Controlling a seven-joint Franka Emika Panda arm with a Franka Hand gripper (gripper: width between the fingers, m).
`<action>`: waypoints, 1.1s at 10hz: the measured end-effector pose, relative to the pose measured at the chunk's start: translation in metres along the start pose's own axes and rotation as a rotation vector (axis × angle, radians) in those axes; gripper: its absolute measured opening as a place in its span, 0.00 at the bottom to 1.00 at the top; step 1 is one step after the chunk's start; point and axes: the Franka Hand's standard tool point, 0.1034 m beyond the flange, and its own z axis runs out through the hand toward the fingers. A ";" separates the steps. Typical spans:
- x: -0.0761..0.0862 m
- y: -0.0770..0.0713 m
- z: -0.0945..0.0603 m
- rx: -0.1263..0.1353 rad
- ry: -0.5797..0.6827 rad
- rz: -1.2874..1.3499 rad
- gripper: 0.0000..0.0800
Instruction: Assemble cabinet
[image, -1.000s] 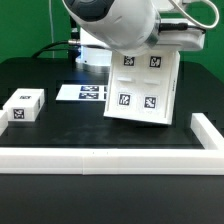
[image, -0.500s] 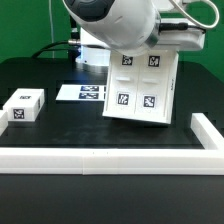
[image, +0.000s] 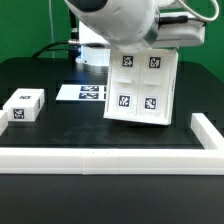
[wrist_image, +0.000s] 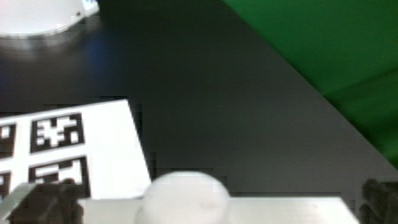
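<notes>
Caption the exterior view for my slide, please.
Panda arm above the tagged white cabinet on the black table; small tagged block, marker board and border rail nearby.

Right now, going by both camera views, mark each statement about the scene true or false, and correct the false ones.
1. The cabinet shows four tag markers on the face towards the exterior camera. True.
2. The small white tagged block sits on top of the cabinet. False: it lies on the table, apart from the cabinet, towards the exterior view's left.
3. The marker board lies flat on the table. True.
4. The border rail is black. False: the rail is white; the table is black.
</notes>
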 end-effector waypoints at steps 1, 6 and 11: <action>-0.001 0.000 -0.004 0.003 0.010 -0.013 1.00; 0.000 0.002 -0.009 0.011 0.018 -0.022 1.00; -0.024 -0.003 -0.004 -0.004 0.034 -0.039 1.00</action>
